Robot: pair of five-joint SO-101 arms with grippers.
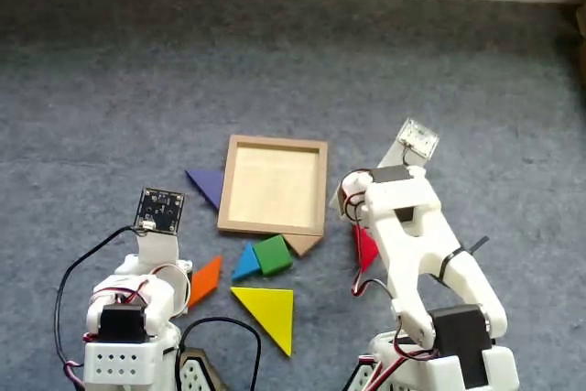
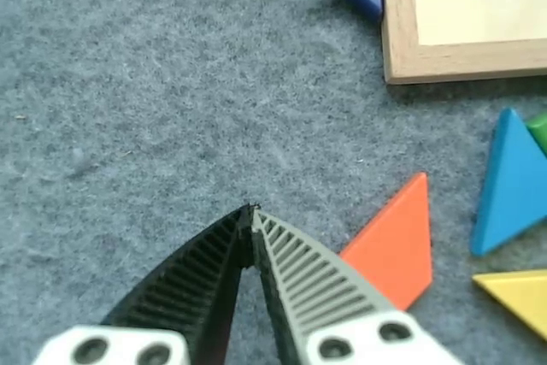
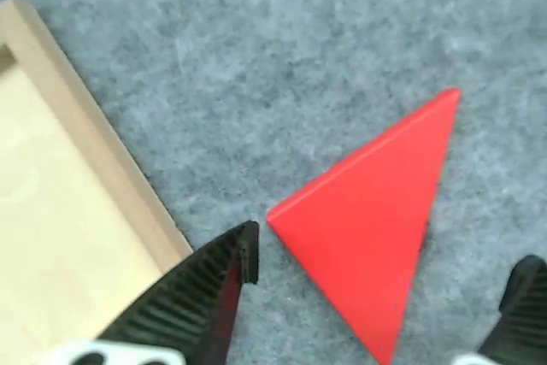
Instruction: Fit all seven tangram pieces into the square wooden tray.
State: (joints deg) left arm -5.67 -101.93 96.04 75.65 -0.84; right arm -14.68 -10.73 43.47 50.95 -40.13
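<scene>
Right pincer (image 3: 385, 262) is spread, straddling the red triangle (image 3: 376, 203) on the carpet. Left pincer (image 2: 250, 221) is pressed together, empty, near the orange piece (image 2: 397, 245). Farther off, the wooden tray (image 1: 275, 142) lies bare, so I judge all seven pieces remain to fit.

Bare grey carpet (image 1: 275, 61) stretches wide beyond the tray's (image 1: 275, 142) far rim. Just beside its near rim the blue triangle (image 1: 244, 265), green square (image 1: 273, 255) and tan triangle (image 1: 304, 243) crowd together, the orange piece (image 1: 205, 279) and yellow triangle (image 1: 267, 313) close behind. The purple triangle (image 1: 209, 185) lies against the left rim. The right arm (image 1: 421, 244) hangs beside the right rim, its spread pincer (image 3: 386, 267) straddling the red triangle (image 3: 367, 203).
</scene>
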